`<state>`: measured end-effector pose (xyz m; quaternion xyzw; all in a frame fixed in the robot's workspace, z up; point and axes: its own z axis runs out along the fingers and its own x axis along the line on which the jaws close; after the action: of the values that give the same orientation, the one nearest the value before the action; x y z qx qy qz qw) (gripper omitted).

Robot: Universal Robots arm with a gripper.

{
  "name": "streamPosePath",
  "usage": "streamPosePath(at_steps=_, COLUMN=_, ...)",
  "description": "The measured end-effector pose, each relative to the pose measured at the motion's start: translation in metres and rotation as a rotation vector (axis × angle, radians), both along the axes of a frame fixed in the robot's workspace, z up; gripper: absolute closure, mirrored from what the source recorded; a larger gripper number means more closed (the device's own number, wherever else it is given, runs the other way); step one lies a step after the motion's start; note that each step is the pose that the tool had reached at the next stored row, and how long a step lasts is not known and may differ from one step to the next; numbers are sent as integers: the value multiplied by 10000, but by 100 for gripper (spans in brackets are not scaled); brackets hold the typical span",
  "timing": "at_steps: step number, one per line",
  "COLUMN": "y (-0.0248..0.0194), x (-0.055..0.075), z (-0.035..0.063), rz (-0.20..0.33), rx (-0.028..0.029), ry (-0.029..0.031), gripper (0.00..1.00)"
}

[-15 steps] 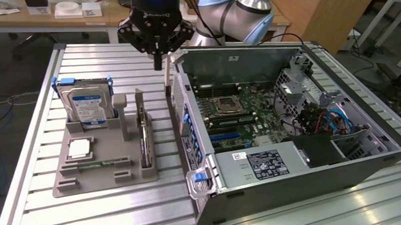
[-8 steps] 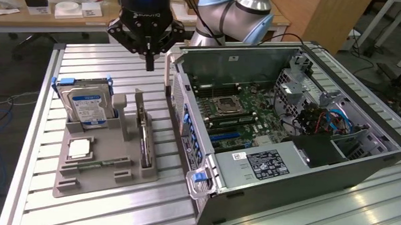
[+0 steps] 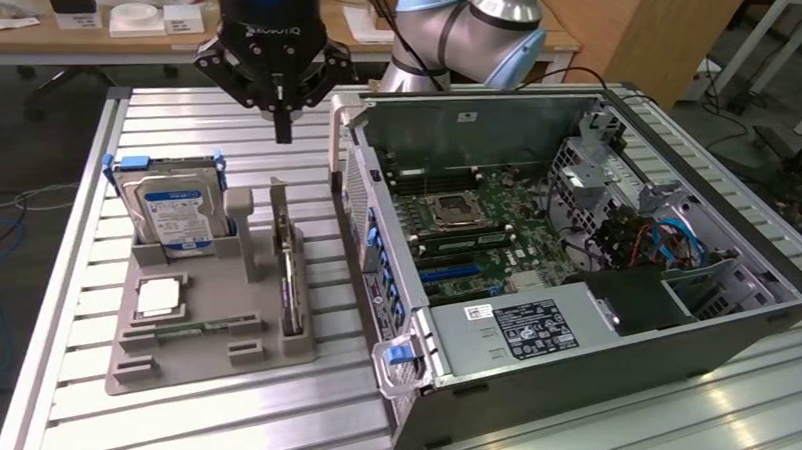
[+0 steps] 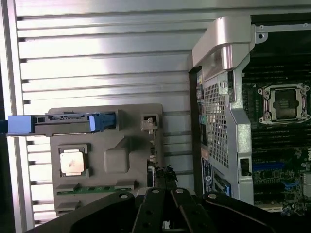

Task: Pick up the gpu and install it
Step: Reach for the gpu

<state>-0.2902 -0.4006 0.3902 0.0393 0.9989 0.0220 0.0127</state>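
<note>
The gripper [image 3: 283, 131] hangs with its fingers pinched together and holds nothing. The gpu [image 3: 288, 276] stands on edge in the grey tray [image 3: 189, 356], seemingly right below the gripper, beside the hard drive [image 3: 174, 212] and near the open computer case [image 3: 636, 363].

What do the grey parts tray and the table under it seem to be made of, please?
The parts tray looks like matte grey plastic, possibly printed: dull, uniform, moulded slots. The table looks like bare aluminium: pale ribbed slats catching light.
</note>
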Motion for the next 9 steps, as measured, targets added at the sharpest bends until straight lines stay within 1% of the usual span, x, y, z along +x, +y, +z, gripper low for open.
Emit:
streamPosePath(at_steps=2, y=0, x=-21, z=-1, rz=-2, rx=0, ry=-1, gripper=89)
streamPosePath(at_steps=9, y=-4, x=-27, z=-2, rz=-3, rx=0, ry=0, gripper=89)
